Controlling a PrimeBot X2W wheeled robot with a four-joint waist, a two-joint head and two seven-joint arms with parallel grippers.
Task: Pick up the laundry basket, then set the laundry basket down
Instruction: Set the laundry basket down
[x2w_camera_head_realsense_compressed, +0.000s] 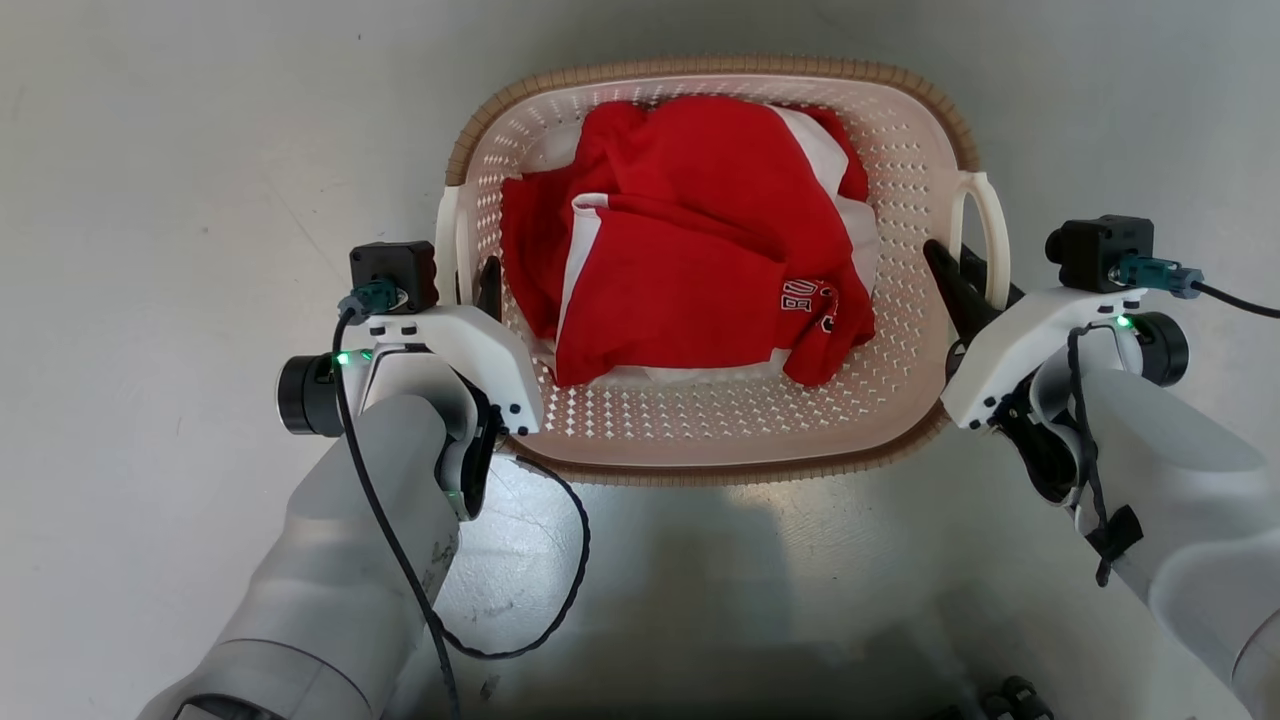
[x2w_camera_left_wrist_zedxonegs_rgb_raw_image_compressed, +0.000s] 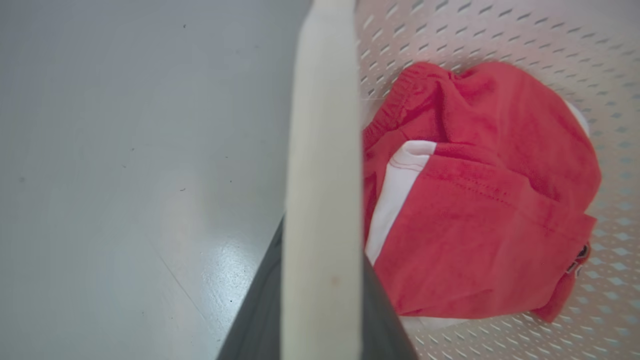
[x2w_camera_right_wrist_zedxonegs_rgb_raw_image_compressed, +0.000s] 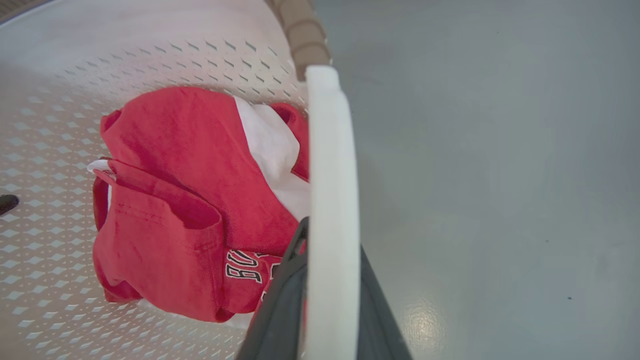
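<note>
The laundry basket (x2w_camera_head_realsense_compressed: 700, 68), cream perforated plastic with a brown woven rim, sits centred in the head view and holds red and white clothing (x2w_camera_head_realsense_compressed: 690, 240). My left gripper (x2w_camera_head_realsense_compressed: 470, 285) straddles the left loop handle (x2w_camera_head_realsense_compressed: 447, 240), one dark finger inside the basket. In the left wrist view the handle (x2w_camera_left_wrist_zedxonegs_rgb_raw_image_compressed: 322, 150) runs between the fingers (x2w_camera_left_wrist_zedxonegs_rgb_raw_image_compressed: 255, 320), pinched close. My right gripper (x2w_camera_head_realsense_compressed: 970, 270) clasps the right loop handle (x2w_camera_head_realsense_compressed: 990, 235) the same way. The right wrist view shows that handle (x2w_camera_right_wrist_zedxonegs_rgb_raw_image_compressed: 330, 175) squeezed between dark fingers (x2w_camera_right_wrist_zedxonegs_rgb_raw_image_compressed: 280, 300). Whether the basket touches the floor I cannot tell.
Grey glossy floor (x2w_camera_head_realsense_compressed: 180, 200) surrounds the basket on all sides. A black cable (x2w_camera_head_realsense_compressed: 560, 560) loops from my left wrist below the basket's near rim. Small dark objects (x2w_camera_head_realsense_compressed: 1010, 695) lie at the bottom right edge of the head view.
</note>
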